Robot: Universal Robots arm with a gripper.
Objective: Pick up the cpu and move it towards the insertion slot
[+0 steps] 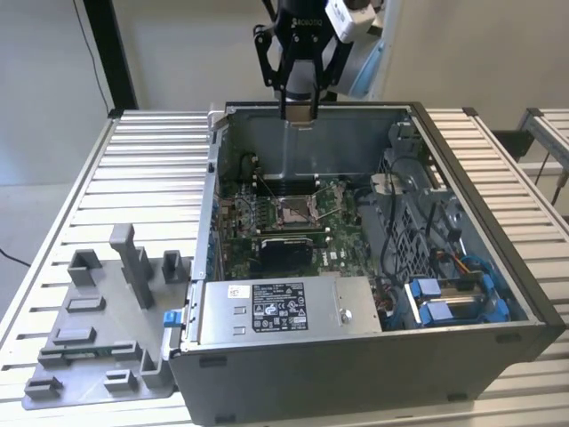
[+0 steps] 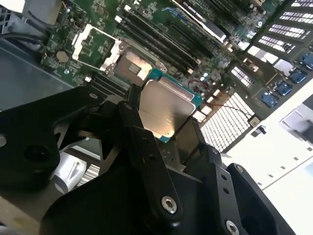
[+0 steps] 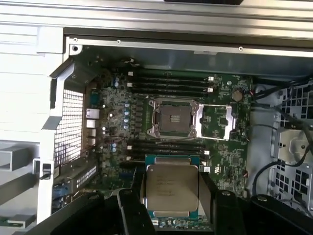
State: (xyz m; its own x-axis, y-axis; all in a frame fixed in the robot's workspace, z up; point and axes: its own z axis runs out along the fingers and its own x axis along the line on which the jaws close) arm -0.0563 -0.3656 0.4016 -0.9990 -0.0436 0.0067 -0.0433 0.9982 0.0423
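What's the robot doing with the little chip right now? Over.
Gripper shut on the cpu, raised above the open computer case. Insertion slot open and bare, cpu not over it yet. Nothing blocking between them.

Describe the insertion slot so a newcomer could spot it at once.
Look inside the open computer case at the green board on its floor. Mid-board sits the slot, a square socket in a shiny metal frame; unlike the long dark strips beside it, it is square.

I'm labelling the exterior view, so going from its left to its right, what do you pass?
Grey tray → blue latch → white label → insertion slot → blue drive clips. The tool hangs above the case, holding the cpu.
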